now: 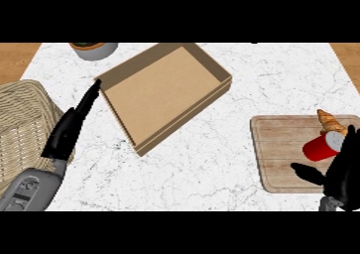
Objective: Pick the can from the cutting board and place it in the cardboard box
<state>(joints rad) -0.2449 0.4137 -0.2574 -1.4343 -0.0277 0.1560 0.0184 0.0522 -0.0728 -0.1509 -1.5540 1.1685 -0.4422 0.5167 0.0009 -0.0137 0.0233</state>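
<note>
A red can (321, 147) with a grey top lies tilted on the wooden cutting board (280, 149) at the right. My right hand (346, 171) hovers over the board just below and right of the can, fingers straight beside it and thumb spread to the left; the fingers do not wrap the can. The open cardboard box (164, 89) sits at the centre of the marble counter, turned at an angle. My left hand (70, 128) rests at the left with fingers straight, their tips near the box's left corner.
A croissant (330, 121) lies on the board's top right, just above the can. A wicker basket (18, 119) stands at the left edge. A grey bowl (94, 48) sits at the back left.
</note>
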